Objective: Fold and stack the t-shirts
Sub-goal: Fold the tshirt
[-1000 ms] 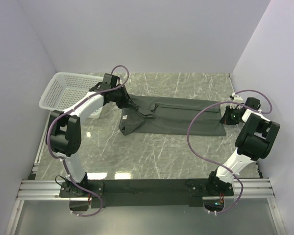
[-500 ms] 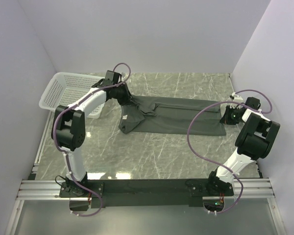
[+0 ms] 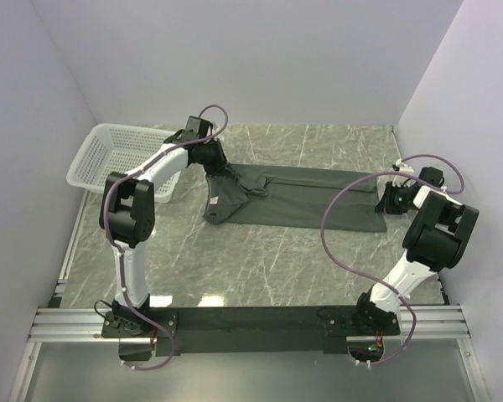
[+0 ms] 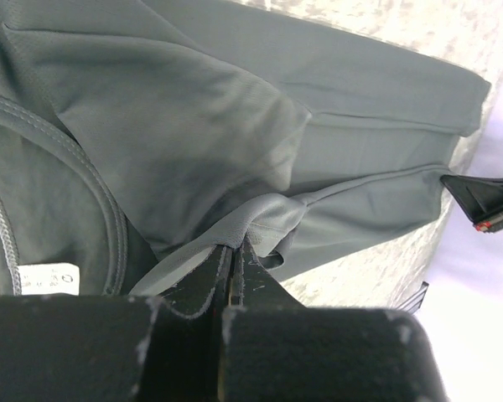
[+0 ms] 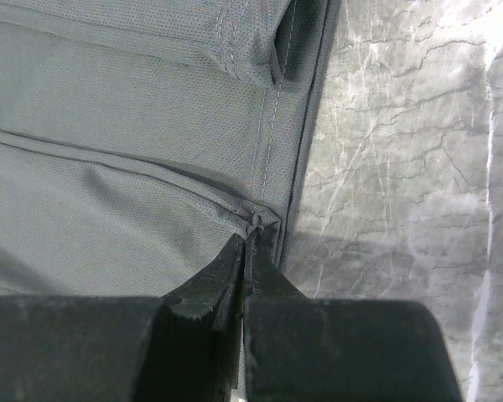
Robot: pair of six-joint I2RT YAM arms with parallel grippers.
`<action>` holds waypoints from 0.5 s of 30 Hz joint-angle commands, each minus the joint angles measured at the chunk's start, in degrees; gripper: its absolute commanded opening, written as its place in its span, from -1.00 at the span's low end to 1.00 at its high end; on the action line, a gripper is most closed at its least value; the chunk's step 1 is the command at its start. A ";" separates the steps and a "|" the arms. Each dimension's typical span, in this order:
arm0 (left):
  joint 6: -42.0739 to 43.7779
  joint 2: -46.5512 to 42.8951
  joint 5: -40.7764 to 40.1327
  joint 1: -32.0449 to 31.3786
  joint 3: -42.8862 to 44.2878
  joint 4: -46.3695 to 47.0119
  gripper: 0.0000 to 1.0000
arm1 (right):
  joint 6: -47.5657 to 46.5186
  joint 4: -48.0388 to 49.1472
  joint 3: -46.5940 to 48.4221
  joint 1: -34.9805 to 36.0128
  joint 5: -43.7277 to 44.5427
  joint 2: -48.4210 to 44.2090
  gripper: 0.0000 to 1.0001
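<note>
Top view: we log the t-shirt (image 3: 293, 197) lying across the table (image 3: 260, 260), collar end just drawn rearward by the left tool (image 3: 215, 164), likely straightening before folding
Left wrist: clamped on a fold
Right wrist: right tool (image 5: 245, 251) pinches the hem corner, unmoved

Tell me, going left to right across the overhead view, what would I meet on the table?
White plastic mesh basket → left claw → dark grey-green cotton t-shirt → right claw.
</note>
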 commanded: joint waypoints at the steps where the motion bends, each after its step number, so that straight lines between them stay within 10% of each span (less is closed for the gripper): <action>1: 1.77 1.68 -0.70 0.44 4.17 -0.90 -0.99 | 0.45 0.64 2.13 0.40 0.26 0.12 -1.00; 15: 2.21 5.64 -1.14 0.53 8.92 -2.66 -0.98 | 0.89 1.34 1.96 0.49 0.96 0.21 -1.00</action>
